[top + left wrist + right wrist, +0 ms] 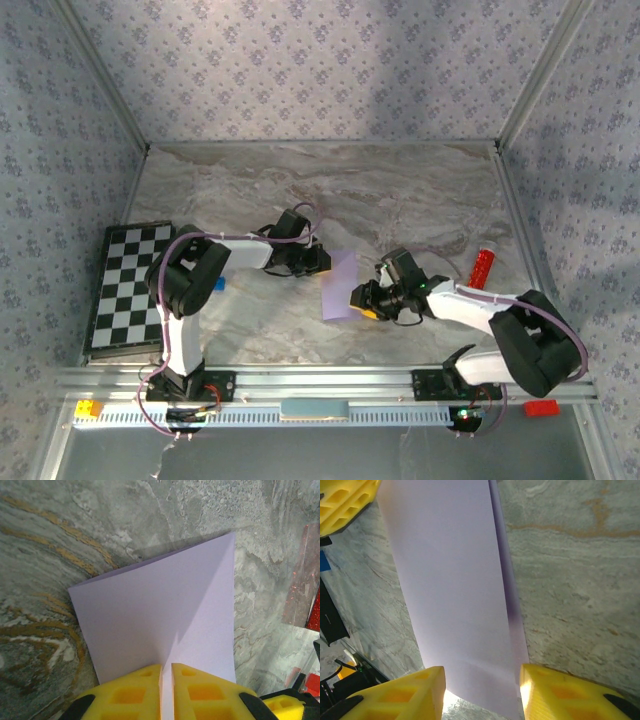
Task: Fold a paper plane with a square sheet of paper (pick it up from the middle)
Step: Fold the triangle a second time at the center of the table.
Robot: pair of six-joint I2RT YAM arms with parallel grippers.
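The square sheet of paper (pixel 338 285), pale lilac, is folded double into a tall strip and held just above the marble table. My left gripper (pixel 322 262) is shut on its upper left edge. In the left wrist view the yellow fingers (pixel 135 692) pinch the sheet (pixel 160 610) at its crease, and the two halves spread away from them. My right gripper (pixel 361 300) is open at the strip's lower right end. The folded sheet (pixel 455 580) runs between its yellow fingers (pixel 410 692), close against the right one. The paper plane is not made yet.
A black-and-white chequered board (pixel 130 290) lies at the left, with a tiny blue cube (pixel 219 283) beside it. A red cylinder (pixel 483 266) lies at the right. A yellow block (pixel 88 408) and a red block (pixel 541 407) sit on the front rail.
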